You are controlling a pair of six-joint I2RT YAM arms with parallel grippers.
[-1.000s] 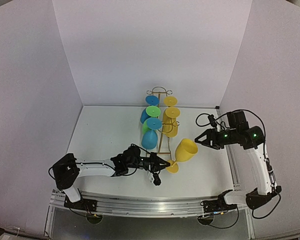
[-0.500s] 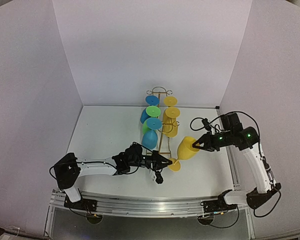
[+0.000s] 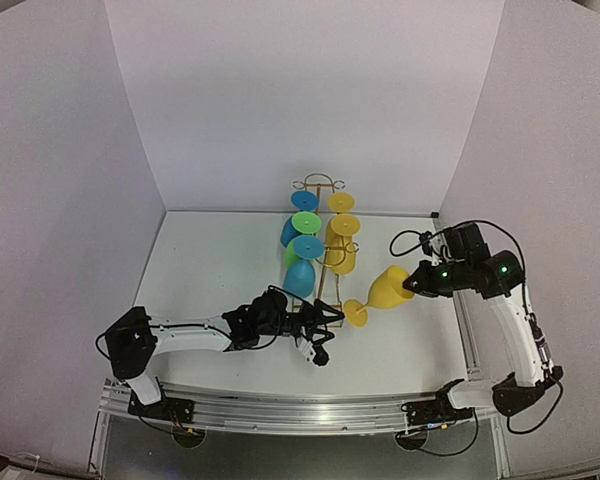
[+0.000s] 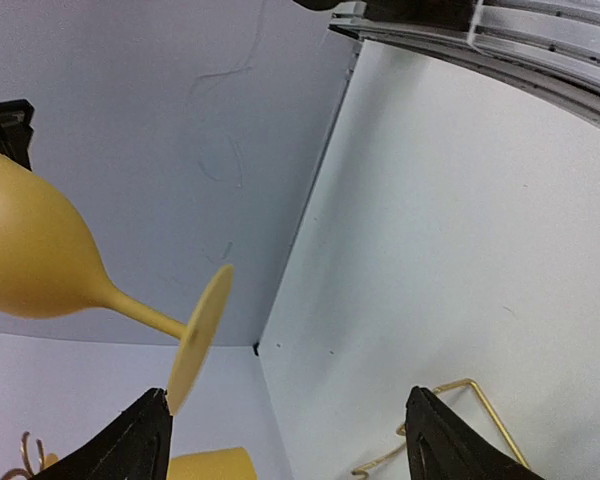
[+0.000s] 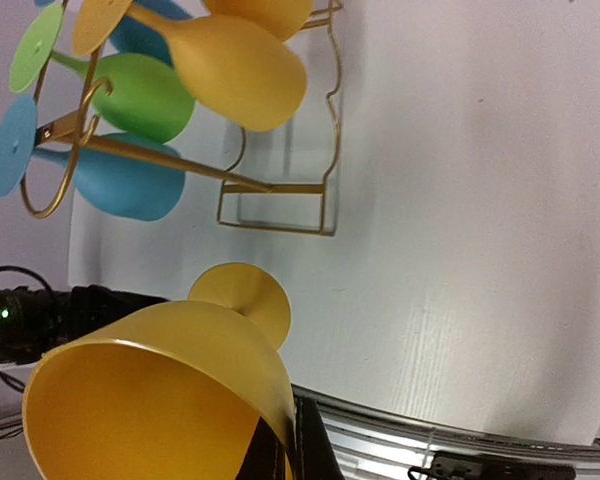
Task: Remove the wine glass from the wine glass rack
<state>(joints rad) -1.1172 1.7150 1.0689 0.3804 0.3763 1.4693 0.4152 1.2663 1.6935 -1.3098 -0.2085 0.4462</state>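
A yellow wine glass (image 3: 388,289) hangs tilted in the air just right of the wine glass rack (image 3: 326,283), free of its hooks. My right gripper (image 3: 412,283) is shut on the glass's rim (image 5: 280,400), one finger inside the bowl and one outside. My left gripper (image 3: 325,318) stands open beside the glass's foot (image 4: 200,335). The foot's edge is right at one fingertip (image 4: 150,430); whether they touch I cannot tell. The rack's gold base wire (image 4: 450,392) lies by the other fingertip.
The rack (image 5: 280,187) carries other glasses upside down: blue (image 3: 300,277) and green (image 3: 305,222) on its left side, yellow (image 3: 342,255) on its right. White walls close in the table on three sides. A metal rail (image 3: 280,410) runs along the near edge.
My right gripper came in and shut on the yellow glass's rim. My left gripper opened and let go of the foot. The glass has shifted a little up and to the right.
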